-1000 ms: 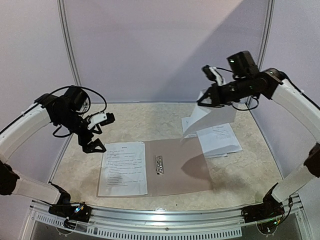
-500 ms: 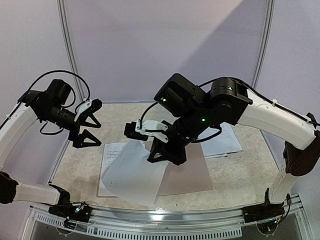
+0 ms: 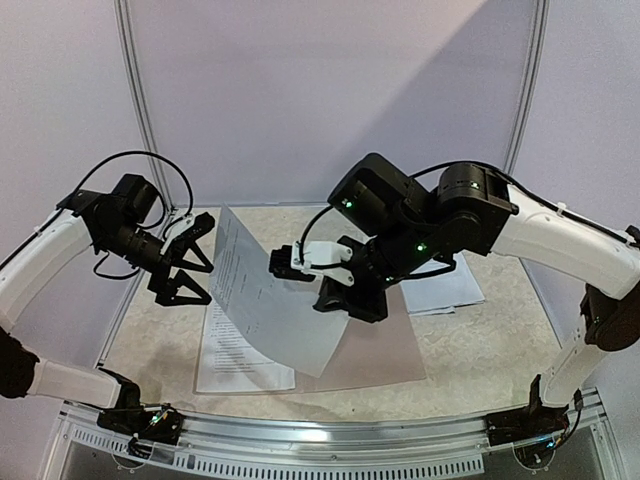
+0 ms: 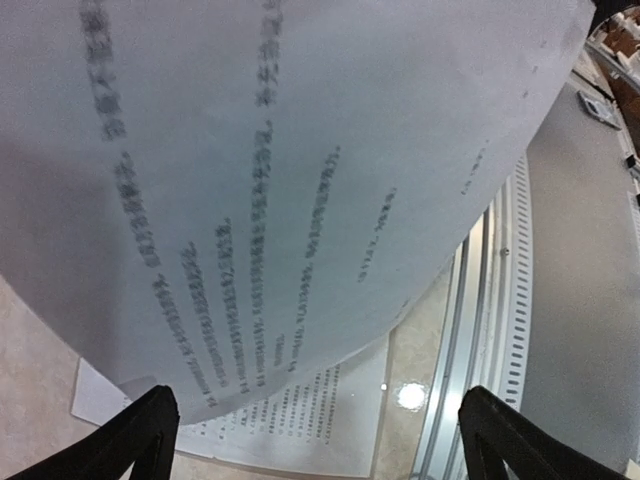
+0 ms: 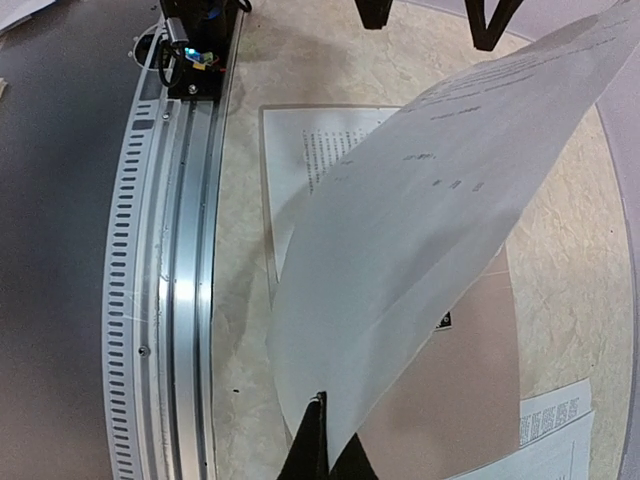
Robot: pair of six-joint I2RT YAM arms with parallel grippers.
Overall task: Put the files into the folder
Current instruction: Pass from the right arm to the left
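White printed sheet (image 3: 272, 300) hangs curled above folder (image 3: 385, 345), pinched at one edge by right gripper (image 5: 321, 445). Left gripper (image 3: 188, 268) spread wide above folder's left edge. Second sheet (image 3: 240, 355) lies flat on folder's left half.

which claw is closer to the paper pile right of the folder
Right. The right claw, gripping a lifted sheet, is over the folder beside the pile; the left claw hovers far left.

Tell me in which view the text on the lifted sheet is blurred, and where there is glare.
Left wrist: the lifted sheet is close and its text is blurred; a glare spot shines on the table edge. Right wrist: sharper, the flat sheet shows clear lines. Top external: text too small to read.
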